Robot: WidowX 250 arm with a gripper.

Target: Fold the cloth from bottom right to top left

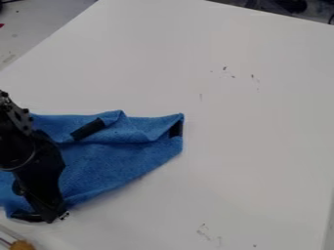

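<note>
1. Presently: blue cloth [117, 163], one, rumpled, on desk [254, 141], left side of view.
2. Hand [52, 215], one, at cloth's lower left; open or closed, cannot tell.
3. Fold: upper edge creased, seemingly partial; diagonal alignment, flattening likely outstanding.

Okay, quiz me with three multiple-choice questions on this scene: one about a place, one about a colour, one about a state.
1. Where is the black robot gripper?
A. At the right corner of the blue fabric cloth
B. At the cloth's lower left
C. By the table's far edge

2. What colour is the rectangular patch near the cloth's upper edge?
A. Red
B. Yellow
C. Black

3. How does the cloth lie?
A. Rumpled, with creases
B. Smooth and flat
C. Rolled into a tube

Answers: 1 B, it hangs at that end; 2 C, it stands out dark against the blue; 3 A, ridges run along its upper part.
</note>
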